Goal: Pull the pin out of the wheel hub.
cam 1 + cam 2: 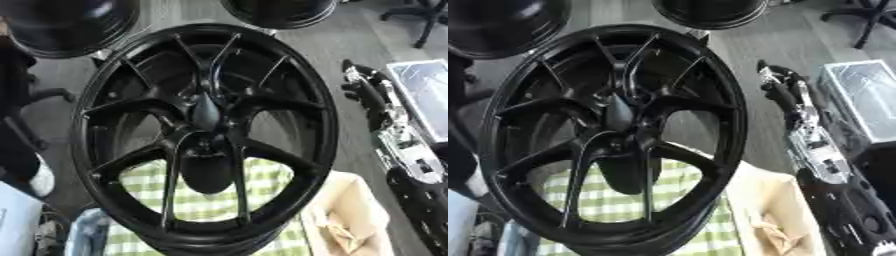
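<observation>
big black wheel [206, 135], closest to the camera, filling most of both views, lying face up and leaning a little. thin black spokes running out from the hub [206, 112] in the middle to the round rim. dark long rounded shape sticking out at the hub, pointing toward the camera; cannot tell if that is the pin. another dark rounded lump [206, 172] just below the hub, between the lower spokes.

green and white checked cloth [210, 200] under and behind the wheel, seen through the gaps between the lower spokes. grey floor behind the upper half.

right arm [815, 150] along the right side, black with silver parts, well apart from the wheel's hub and just beside its rim. right hand [776, 90] at the top end of that arm, black, fingers hard to make out, so cannot tell if open or closed. not touching the wheel. left hand not seen.

tan box [354, 215] at the lower right, crumpled paper inside. two more black wheels [74, 22] at the top edge. clear box [864, 97] at the right edge.
</observation>
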